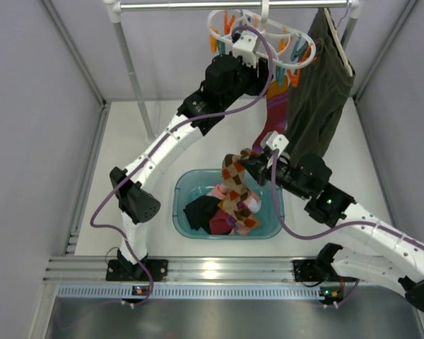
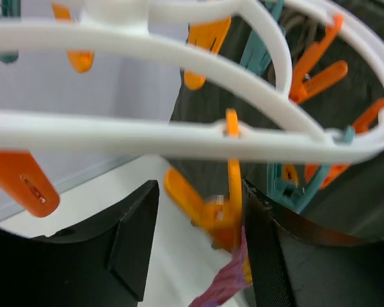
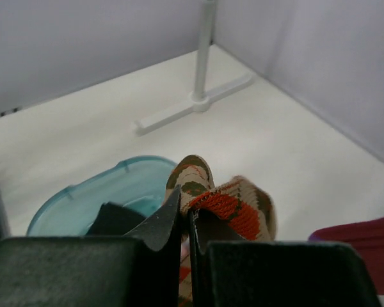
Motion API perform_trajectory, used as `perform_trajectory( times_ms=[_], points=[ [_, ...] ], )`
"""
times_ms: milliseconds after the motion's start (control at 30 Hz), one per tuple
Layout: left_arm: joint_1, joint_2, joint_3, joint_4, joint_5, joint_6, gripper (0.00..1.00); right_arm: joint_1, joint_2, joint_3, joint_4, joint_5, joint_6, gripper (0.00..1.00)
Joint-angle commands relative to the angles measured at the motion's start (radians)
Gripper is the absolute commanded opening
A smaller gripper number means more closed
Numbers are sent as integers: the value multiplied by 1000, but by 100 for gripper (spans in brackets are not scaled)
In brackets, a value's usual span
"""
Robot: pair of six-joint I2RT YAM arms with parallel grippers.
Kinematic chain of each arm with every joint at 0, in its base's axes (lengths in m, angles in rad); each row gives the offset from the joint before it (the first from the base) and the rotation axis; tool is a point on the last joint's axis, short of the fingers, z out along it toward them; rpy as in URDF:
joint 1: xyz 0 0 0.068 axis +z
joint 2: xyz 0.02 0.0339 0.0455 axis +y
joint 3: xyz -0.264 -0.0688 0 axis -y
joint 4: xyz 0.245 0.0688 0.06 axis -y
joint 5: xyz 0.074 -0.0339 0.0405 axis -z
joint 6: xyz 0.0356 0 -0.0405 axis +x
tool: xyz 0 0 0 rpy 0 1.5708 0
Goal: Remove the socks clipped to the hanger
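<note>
The left gripper (image 2: 198,187) stands released, its black jaws apart on either side of a small orange plastic clip (image 2: 221,217). The jaw at 3 o'clock looks to be against the clip, while the one at 9 o'clock stands clear of it. From that clip hangs the top of a soft purple-and-red sock (image 1: 273,116), the only one I can see left on the white plastic ring hanger (image 2: 147,137). In the overhead view the hanger hooks on a metal rail (image 1: 198,6) at 12 o'clock, with a large dark olive garment (image 1: 318,92) just beside it at 2 o'clock.

The right gripper (image 3: 184,211) is clenched on the cuff of a brown, red and orange argyle sock (image 3: 233,208). That sock trails down to 7 o'clock into a teal translucent plastic tub (image 1: 184,212). A plain black sock (image 1: 200,210) and a pink dotted sock (image 1: 221,191) lie in the tub already.

The task looks nearly done, with two steps in hand: dropping the argyle sock and freeing the last one. Next, the right jaws need to part over the tub. The left jaws must squeeze the clip's handles so it lets go, and a squeeze off the handles would only tug the hanger.

The tub sits on a matt white table (image 1: 127,155), near its 6 o'clock edge. Plain grey walls (image 1: 35,106) close in on three sides, and the rail's white footed post (image 3: 201,64) stands at the back.
</note>
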Motion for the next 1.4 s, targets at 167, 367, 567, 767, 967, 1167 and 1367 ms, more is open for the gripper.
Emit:
perform_trajectory(
  times_ms=[167, 367, 567, 767, 967, 1167, 1367],
  points=[
    [0, -263, -223, 40, 51, -107, 98, 31, -7, -77, -332, -358, 184, 0],
    [0, -438, -474, 40, -15, -172, 98, 39, 236, -88, -238, -238, 272, 0],
    [-2, -714, -738, 39, -60, -230, 99, 39, 545, -56, -131, -213, 378, 0],
    [-2, -977, -985, 37, -139, -251, 99, 61, 389, -25, -176, -155, 392, 47],
    [-2, -1149, -1128, 13, -187, -258, 99, 62, 197, 70, -421, -119, 294, 88],
    [-2, -1252, -1189, -27, -167, -278, 99, 54, -10, 110, -528, 257, 267, 99],
    [-2, -1316, -1268, -44, -78, -287, 99, -170, 75, 197, -373, 408, 219, 100]
  ],
)
